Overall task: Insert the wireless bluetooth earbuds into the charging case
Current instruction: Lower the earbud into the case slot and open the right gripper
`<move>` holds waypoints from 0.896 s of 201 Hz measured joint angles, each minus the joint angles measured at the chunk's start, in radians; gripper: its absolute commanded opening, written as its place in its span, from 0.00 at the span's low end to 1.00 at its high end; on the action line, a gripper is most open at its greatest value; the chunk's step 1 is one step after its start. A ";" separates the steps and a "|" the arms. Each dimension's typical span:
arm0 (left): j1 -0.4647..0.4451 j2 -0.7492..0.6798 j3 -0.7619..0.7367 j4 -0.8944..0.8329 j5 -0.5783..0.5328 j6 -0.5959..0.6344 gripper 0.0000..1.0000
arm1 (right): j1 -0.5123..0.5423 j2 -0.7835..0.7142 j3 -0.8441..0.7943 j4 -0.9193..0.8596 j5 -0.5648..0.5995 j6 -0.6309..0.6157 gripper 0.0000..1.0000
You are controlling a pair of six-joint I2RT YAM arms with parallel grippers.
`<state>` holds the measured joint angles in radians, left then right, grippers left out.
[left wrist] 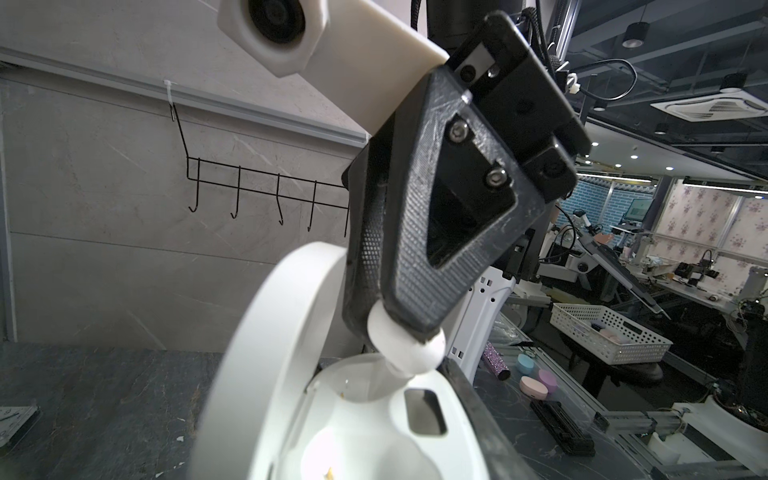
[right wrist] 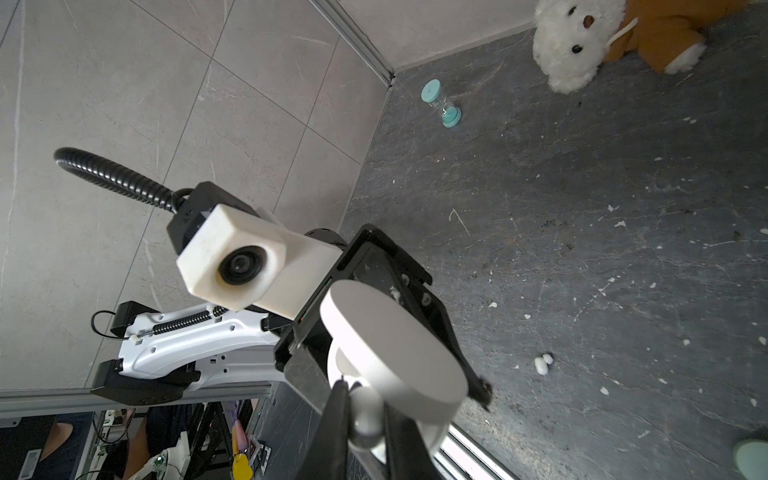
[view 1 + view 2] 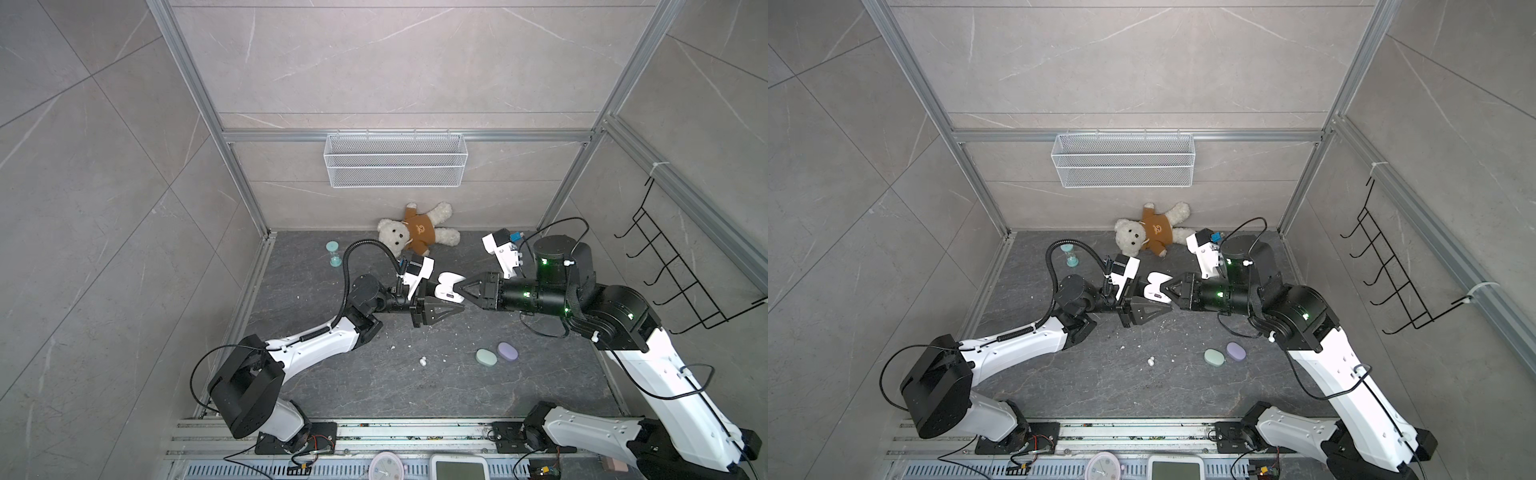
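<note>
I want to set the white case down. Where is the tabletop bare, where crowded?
Bare: the strip between the loose earbud and front rail, and beside the hourglass. Crowded: mid-table where left claw and right claw meet, and by the green case.

left arm point(image 3: 311, 345): elbow bent, forearm pointed toward centre | left hand point(image 3: 451, 296): turned on its side, clamped on white case point(image 3: 445, 282) | right arm point(image 3: 648, 374): elbow bent, forearm level, pointed left | right hand point(image 3: 458, 288): pinched tight on white earbud point(image 1: 405, 353), tips right at the left hand's tips
</note>
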<state>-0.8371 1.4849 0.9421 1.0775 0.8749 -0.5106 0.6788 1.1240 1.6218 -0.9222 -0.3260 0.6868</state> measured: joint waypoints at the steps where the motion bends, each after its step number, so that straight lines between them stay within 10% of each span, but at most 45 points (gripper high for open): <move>1: 0.000 0.000 0.000 0.000 0.000 0.000 0.18 | 0.000 0.000 0.000 0.000 0.000 0.000 0.16; 180: -0.005 -0.019 0.000 -0.017 0.000 0.000 0.18 | 0.016 0.000 -0.006 0.003 0.008 0.000 0.29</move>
<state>-0.8421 1.4654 0.9421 1.0603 0.8749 -0.5102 0.6949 1.1240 1.6154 -0.9195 -0.3180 0.6868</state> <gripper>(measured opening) 0.419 0.271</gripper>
